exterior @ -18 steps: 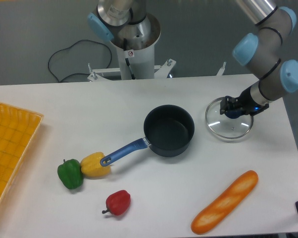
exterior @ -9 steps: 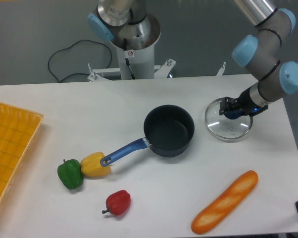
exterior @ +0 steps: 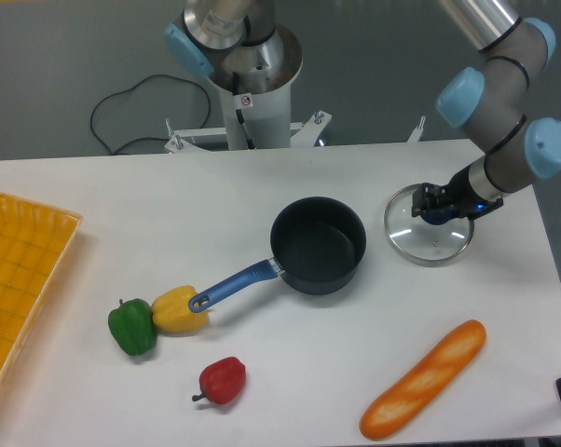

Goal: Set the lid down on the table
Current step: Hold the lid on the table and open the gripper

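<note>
Saucepan [exterior: 319,244] sits near the middle of the white surface [exterior: 122,214], dark inside, its blue handle running toward the yellow pepper [exterior: 179,309]. Just right of the saucepan, apart from it, lies the lid [exterior: 428,237], clear glass with a thin metal rim, seemingly on or just above the surface. The gripper [exterior: 438,206] is clamped on the lid's blue knob. Well left of the saucepan sits a yellow mesh tray [exterior: 20,270]. A green pepper [exterior: 132,327], a red pepper [exterior: 223,380] and a baguette [exterior: 423,379] lie nearer the front edge than the saucepan.
</note>
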### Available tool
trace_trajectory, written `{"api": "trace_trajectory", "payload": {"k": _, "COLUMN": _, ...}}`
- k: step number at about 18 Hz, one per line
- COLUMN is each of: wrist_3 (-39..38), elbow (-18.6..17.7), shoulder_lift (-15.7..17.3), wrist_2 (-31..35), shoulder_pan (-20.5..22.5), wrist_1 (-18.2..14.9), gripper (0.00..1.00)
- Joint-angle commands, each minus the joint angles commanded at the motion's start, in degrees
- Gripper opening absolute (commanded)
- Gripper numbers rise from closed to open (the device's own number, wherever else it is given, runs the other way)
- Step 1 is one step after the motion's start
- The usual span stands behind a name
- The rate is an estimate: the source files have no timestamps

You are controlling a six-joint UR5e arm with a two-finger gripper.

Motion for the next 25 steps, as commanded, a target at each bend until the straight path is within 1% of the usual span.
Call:
{"api": "trace_trajectory", "payload": {"k": 17, "wrist_3": 0.0, "elbow": -0.62, "shoulder_lift": -0.18, "wrist_2": -1.05, "shoulder_pan": 0.09, "wrist_1": 0.88, "gripper": 0.56}}
{"api": "trace_trajectory", "payload": {"k": 25, "wrist_3": 0.0, "elbow": -0.79, "shoulder_lift": -0.18, "wrist_2": -1.05, "shoulder_pan": 0.09, "wrist_1": 0.97, "gripper": 0.6}}
